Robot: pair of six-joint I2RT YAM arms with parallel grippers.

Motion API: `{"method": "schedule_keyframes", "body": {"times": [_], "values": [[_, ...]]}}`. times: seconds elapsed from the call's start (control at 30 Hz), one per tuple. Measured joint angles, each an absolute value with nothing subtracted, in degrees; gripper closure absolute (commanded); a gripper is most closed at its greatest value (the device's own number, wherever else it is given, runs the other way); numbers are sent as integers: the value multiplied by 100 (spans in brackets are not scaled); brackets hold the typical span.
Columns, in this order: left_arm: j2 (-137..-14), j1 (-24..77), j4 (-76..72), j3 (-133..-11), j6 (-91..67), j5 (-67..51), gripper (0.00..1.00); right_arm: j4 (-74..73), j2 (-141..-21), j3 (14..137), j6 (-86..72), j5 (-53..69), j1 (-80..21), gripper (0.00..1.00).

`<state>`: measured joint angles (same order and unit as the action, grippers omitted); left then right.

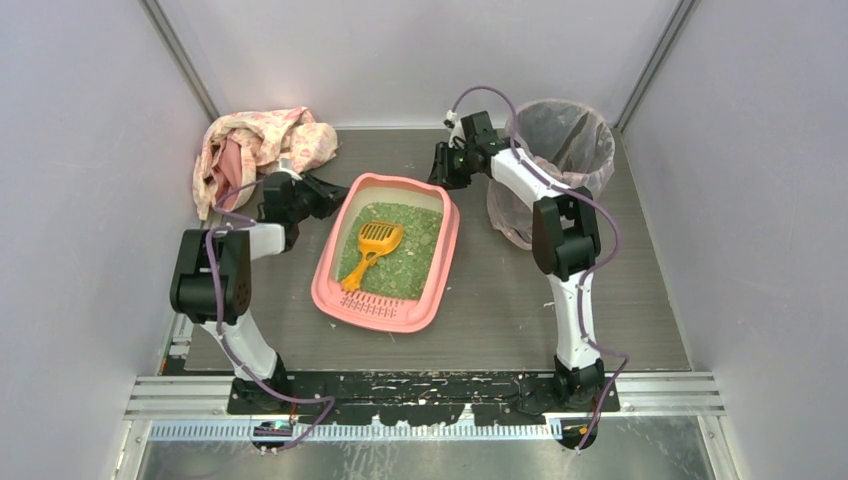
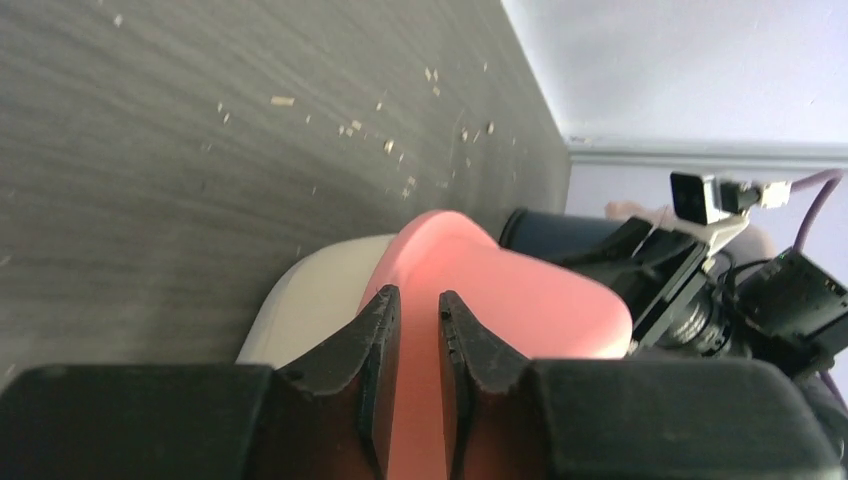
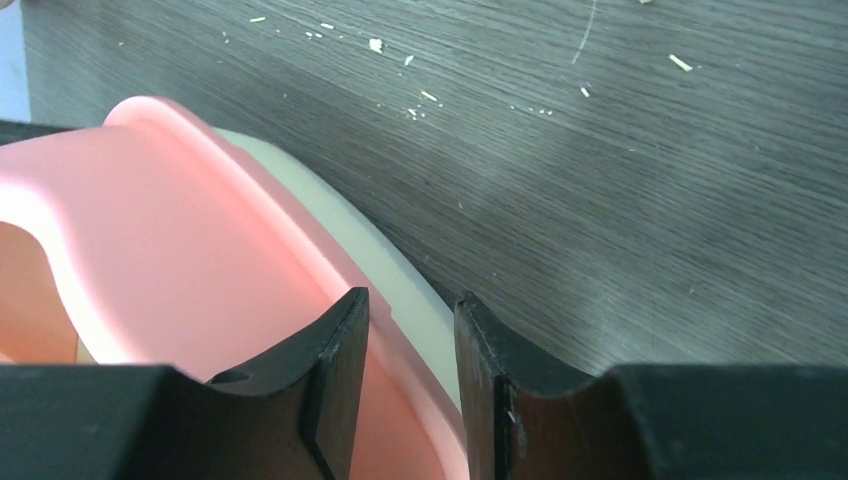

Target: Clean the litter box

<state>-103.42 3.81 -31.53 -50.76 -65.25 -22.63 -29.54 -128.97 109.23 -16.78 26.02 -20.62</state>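
Litter box (image 1: 380, 312) is getting gripped at both far corners: right fingers (image 3: 335, 350) open around the rim, left fingers (image 2: 375, 340) straddling it, grip unclear; next, likely lifting together, level.

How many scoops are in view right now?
1: the orange scoop lies on the green granules inside the litter box, handle toward the grate end. Another could be hidden under the cloth.
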Motion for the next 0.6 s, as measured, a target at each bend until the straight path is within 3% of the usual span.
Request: {"method": "schedule_keyframes", "body": {"times": [0.27,0.4,0.53,0.6], "values": [[-9651,-95,-2154,-4705,-5898,-2910,71,-2602,-12593,10276,-1632,2093,-2060,57],[-9518,-261,-1347,-4724,-5391,-2856,68,-2574,-12486,10165,-1629,1815,-2069,44],[-9238,-287,-456,-4974,-4873,-2593,47,-2574,-12272,10171,-1621,1616,-2106,37],[-9045,-285,-187,-5124,-4724,-2427,42,-2587,-12145,10204,-1621,1570,-2141,35]]}}
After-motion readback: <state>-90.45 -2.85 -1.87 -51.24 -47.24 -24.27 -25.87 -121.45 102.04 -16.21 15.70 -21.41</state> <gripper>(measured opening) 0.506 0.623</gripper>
